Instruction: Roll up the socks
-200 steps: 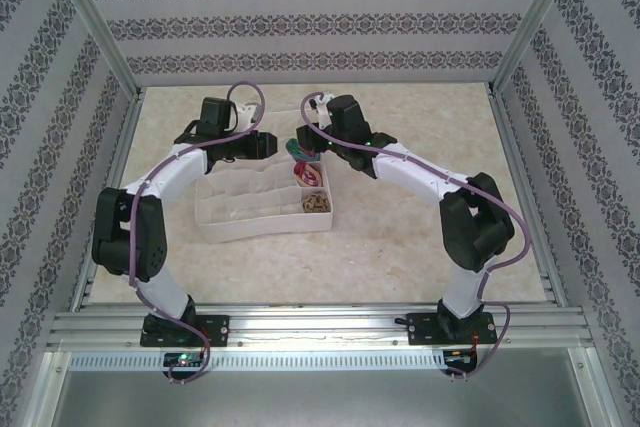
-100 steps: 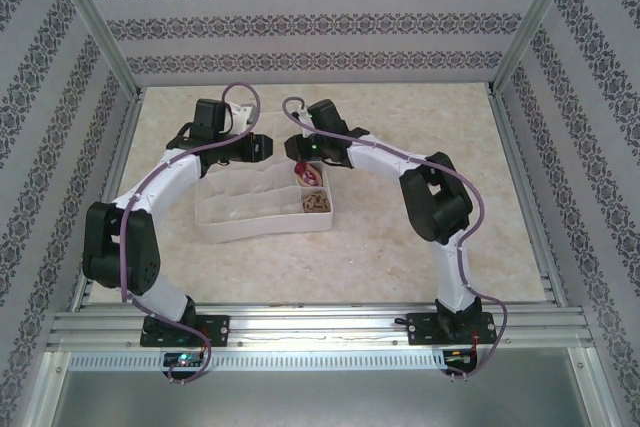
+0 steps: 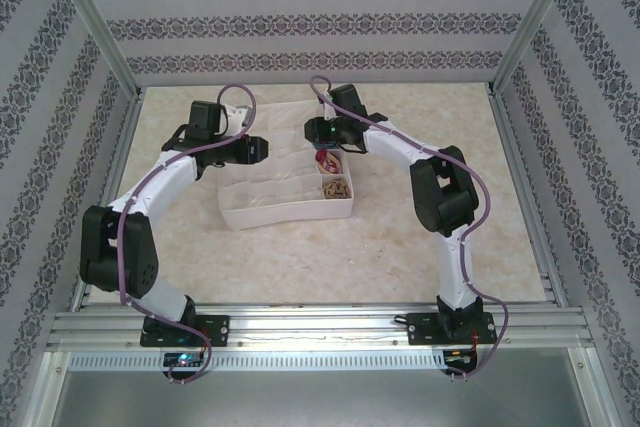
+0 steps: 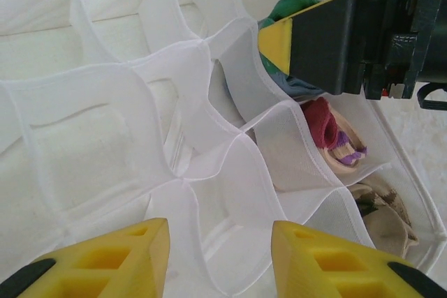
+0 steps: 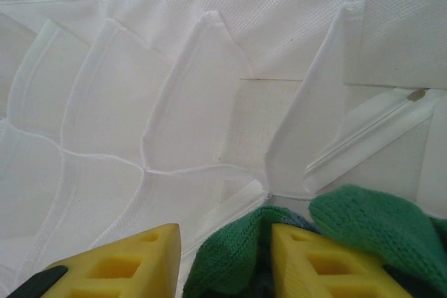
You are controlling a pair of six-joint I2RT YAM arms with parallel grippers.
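The socks sit rolled in the right-hand compartments of the white fabric box [image 3: 262, 203]. The blue one with the green toe [image 4: 294, 9] lies farthest, then the tan one with the maroon toe [image 4: 327, 127], then the brown argyle one [image 4: 386, 209]. My right gripper [image 5: 223, 259] reaches down into the blue sock's compartment. Its jaws are open, and the green toe [image 5: 230, 263] bulges up between them, touching the right finger [image 5: 314, 263]. My left gripper [image 4: 220, 256] hovers open over an empty compartment to the left of the socks, holding nothing.
The box's thin fabric dividers [image 4: 209, 109] bend and lean. Cream table [image 3: 300, 257] lies in front of the box. Metal frame rails [image 3: 520, 177] and patterned walls close in the sides and back. Both arms reach over the box.
The box has slid to the right, together with my right gripper. My left gripper has stayed almost still.
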